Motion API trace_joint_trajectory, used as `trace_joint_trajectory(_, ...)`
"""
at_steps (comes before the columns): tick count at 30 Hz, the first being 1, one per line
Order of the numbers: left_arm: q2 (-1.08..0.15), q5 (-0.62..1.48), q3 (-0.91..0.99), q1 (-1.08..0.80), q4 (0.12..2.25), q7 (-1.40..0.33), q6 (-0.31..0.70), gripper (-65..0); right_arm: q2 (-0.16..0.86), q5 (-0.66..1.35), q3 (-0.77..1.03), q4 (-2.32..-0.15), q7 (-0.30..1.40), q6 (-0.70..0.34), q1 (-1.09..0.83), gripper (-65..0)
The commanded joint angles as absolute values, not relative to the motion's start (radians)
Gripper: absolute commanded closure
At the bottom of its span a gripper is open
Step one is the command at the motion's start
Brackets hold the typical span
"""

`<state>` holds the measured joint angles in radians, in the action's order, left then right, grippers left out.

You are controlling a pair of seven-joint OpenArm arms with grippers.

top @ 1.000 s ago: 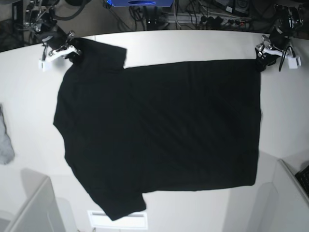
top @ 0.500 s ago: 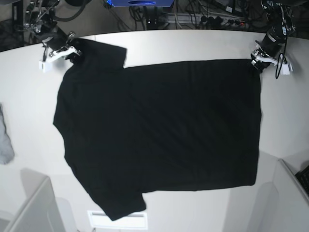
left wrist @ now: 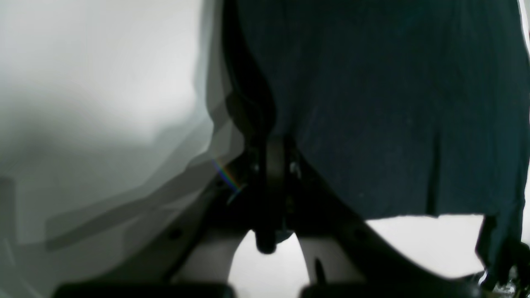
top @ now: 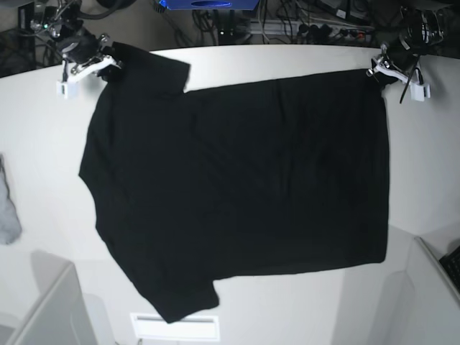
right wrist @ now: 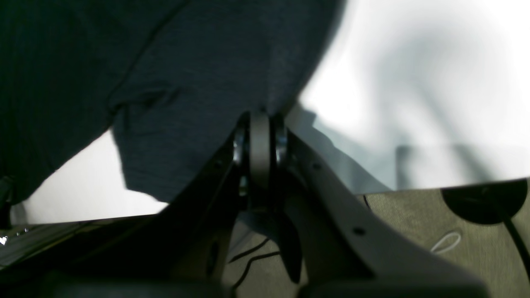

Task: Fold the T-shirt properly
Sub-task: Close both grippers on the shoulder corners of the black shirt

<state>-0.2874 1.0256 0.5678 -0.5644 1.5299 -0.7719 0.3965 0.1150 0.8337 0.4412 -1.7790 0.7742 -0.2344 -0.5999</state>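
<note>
Two end effectors on T-shirt [top: 237, 194]

The grey cloth [top: 7, 212] is cut off by the base view's left edge.

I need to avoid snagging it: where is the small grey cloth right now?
In the base view, the small grey cloth lies at the far left edge of the white table, apart from the T-shirt, on the right gripper's side.

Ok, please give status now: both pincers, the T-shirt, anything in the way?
Left pincer shut on T-shirt far corner. Right pincer shut on its sleeve. Shirt spread flat, unfolded. Grey cloth at table edge, clear of it.
</note>
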Motion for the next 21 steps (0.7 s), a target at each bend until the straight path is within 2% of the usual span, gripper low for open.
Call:
trace_joint_trajectory(1,-0.302,1.038,0.575,-0.581,1.557,-0.763,0.404,0.0,0.125,0.849,0.449,-1.808,0.762,-0.242,-0.619,0.0)
trace_joint_trajectory(12,-0.302,1.038,0.668,-0.667,1.709,-0.773,0.404,0.0,0.125,0.849,0.449,-1.908,0.762,-0.24,-0.68,0.0)
trace_joint_trajectory(17,-0.302,1.038,0.674,-0.628,1.765,-0.898,0.403,0.0,0.127,0.852,0.449,-1.91,0.763,-0.24,-0.644,0.0)
trace_joint_trajectory(21,-0.3,1.04,0.677,-0.596,1.779,-0.932,0.401,0.0,0.127,0.851,0.449,-1.919,0.82,-0.24,-0.596,0.0)
